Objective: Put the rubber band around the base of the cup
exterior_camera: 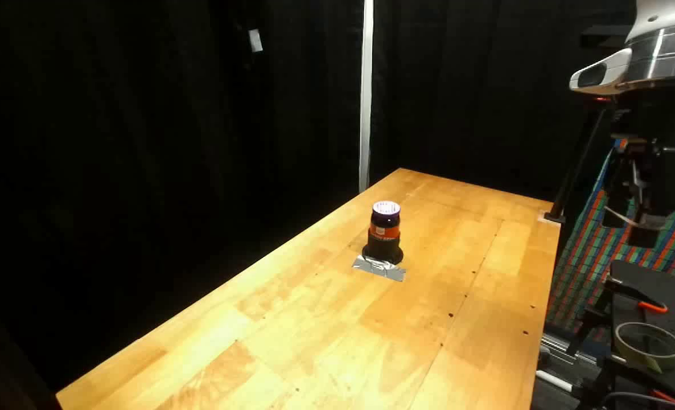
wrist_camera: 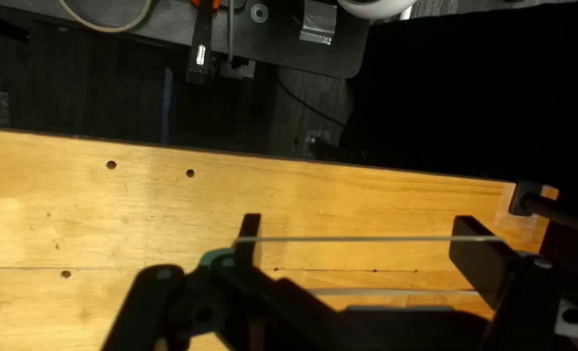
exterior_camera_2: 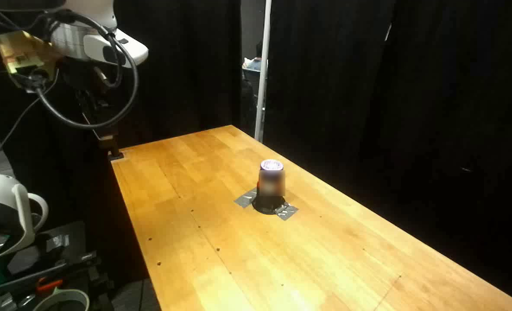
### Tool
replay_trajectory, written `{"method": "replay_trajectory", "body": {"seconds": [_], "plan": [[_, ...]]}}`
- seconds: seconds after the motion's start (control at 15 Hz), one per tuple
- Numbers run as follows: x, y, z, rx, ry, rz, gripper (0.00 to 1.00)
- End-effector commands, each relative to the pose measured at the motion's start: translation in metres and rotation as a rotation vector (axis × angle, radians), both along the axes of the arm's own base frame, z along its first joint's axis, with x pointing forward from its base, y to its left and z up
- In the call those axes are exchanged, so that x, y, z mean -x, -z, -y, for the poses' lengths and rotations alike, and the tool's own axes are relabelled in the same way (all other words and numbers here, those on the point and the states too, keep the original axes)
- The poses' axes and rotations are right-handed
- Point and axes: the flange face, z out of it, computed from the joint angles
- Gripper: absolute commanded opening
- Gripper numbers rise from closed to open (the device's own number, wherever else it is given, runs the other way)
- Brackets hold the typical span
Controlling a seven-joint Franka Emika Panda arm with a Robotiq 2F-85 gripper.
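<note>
The cup [exterior_camera: 384, 232] stands upright near the middle of the wooden table [exterior_camera: 337, 336], with an orange band, dark body and pale top. Its flared black base is held down by silver tape; the cup also shows, partly blurred, in an exterior view [exterior_camera_2: 272, 183]. My gripper [wrist_camera: 359, 229] is open, with its two dark fingers wide apart. The pale rubber band [wrist_camera: 357, 239] is stretched around the outside of both fingers, its two strands crossing the gap. In an exterior view my gripper [exterior_camera: 630, 222] hangs beyond the table's edge, high and well away from the cup.
A black clamp with a post [wrist_camera: 525, 200] sits at the table's corner; it also shows in an exterior view [exterior_camera: 555, 217]. A dark cart [wrist_camera: 284, 36] beside the table carries a tape roll [exterior_camera: 649, 344] and orange-handled tools. Dark curtains and a white pole [exterior_camera: 366, 97] stand behind.
</note>
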Motion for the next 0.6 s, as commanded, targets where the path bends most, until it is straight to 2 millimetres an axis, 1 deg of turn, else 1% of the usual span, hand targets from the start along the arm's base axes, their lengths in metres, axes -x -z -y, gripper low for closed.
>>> {"method": "replay_trajectory", "body": {"seconds": [0.0,0.33,0.47,0.53], "plan": [[0.000,-0.001,0.000,0.000,0.000,0.000,1.00],[0.000,-0.001,0.000,0.000,0.000,0.000,1.00],[-0.025,0.004,0.009,0.001,0.016,0.000,1.00],[-0.043,0.008,0.017,0.004,0.032,-0.008,1.00]]}}
